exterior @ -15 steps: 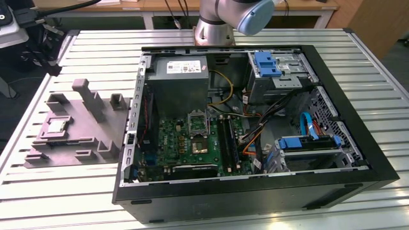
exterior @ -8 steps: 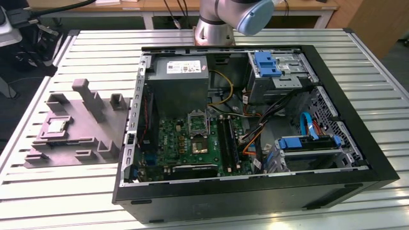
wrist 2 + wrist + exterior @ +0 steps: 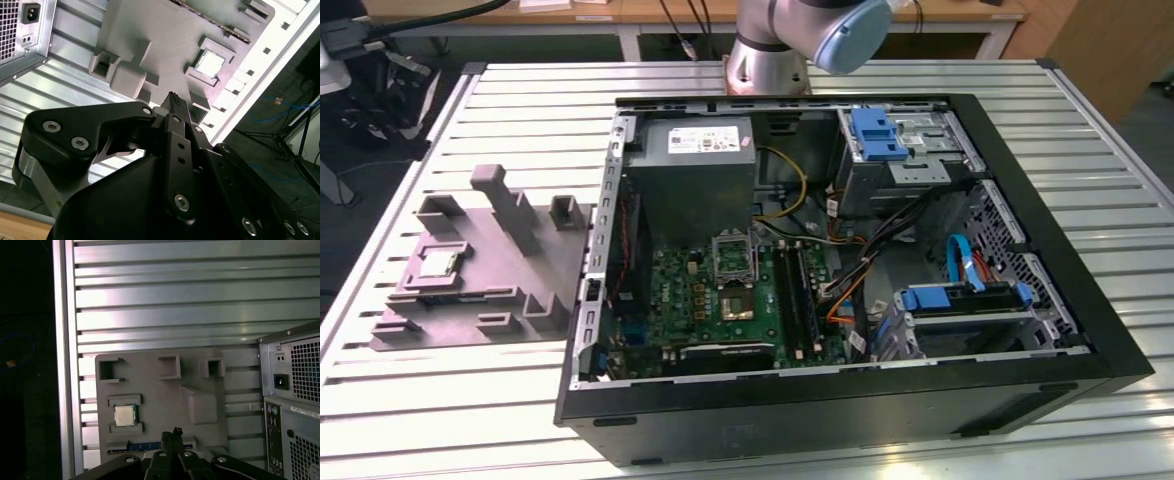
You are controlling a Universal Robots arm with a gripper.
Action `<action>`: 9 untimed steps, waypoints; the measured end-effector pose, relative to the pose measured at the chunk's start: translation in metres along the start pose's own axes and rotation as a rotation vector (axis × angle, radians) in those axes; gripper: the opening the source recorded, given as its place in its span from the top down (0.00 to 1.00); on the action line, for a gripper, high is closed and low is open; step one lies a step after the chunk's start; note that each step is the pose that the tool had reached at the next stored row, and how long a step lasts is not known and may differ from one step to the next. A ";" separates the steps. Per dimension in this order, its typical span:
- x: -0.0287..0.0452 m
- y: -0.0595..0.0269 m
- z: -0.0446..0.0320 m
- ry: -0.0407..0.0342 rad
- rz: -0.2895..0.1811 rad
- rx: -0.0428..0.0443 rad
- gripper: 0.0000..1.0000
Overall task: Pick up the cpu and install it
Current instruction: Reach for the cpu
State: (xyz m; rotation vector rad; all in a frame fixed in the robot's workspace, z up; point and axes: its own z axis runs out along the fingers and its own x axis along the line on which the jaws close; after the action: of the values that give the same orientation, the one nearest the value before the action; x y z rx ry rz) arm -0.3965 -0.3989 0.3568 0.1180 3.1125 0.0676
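The cpu (image 3: 438, 263) is a small silvery square chip lying flat in a recess of the grey holder block (image 3: 500, 285), left of the computer case in the exterior view. Both wrist views show it from above: the cpu (image 3: 209, 63) and the cpu (image 3: 125, 415) sit between low raised tabs of the block (image 3: 160, 385). My gripper (image 3: 175, 433) hangs well above the block, off to one side of the chip. Its black fingers (image 3: 174, 102) are pressed together, shut, with nothing between them. The metal-framed socket (image 3: 732, 254) on the green motherboard inside the case stands open.
The open black computer case (image 3: 1041, 250) lies on the slatted metal table (image 3: 480, 400), with a power supply (image 3: 696, 160), drive cages with blue tabs (image 3: 878, 135) and loose cables inside. The arm's base (image 3: 767, 60) stands behind the case. The table edge lies close beyond the block.
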 end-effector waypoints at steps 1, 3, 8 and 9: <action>0.0006 -0.0001 0.0000 0.0000 0.000 0.0000 0.89; 0.0010 -0.0001 0.0000 0.0000 0.000 0.0000 0.89; 0.0013 -0.0001 0.0000 0.0001 0.000 0.0000 0.89; 0.0013 -0.0001 0.0000 0.0000 0.000 0.0000 0.89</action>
State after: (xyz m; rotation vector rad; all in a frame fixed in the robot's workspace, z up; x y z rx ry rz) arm -0.3978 -0.3989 0.3567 0.1180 3.1125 0.0677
